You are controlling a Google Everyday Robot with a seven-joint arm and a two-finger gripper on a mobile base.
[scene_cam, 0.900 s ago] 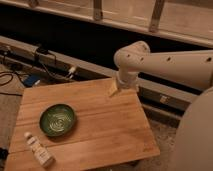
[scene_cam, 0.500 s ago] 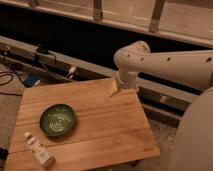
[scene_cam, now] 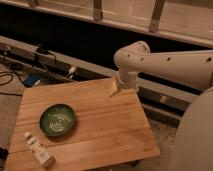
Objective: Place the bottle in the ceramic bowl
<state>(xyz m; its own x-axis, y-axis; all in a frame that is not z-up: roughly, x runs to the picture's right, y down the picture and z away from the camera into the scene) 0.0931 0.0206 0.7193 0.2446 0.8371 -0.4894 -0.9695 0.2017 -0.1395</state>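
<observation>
Bottle (scene_cam: 39, 149) flat — cap up-left, gripper (scene_cam: 116, 90) above far table (scene_cam: 100, 125) edge

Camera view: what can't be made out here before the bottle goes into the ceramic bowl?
- Bottle, near the front-left corner of the table: label print too small to read, camera view.
- Gripper, over the table's far edge: top hidden by the wrist of the arm, camera view.
- Arm: cut off by the right edge, camera view.
</observation>
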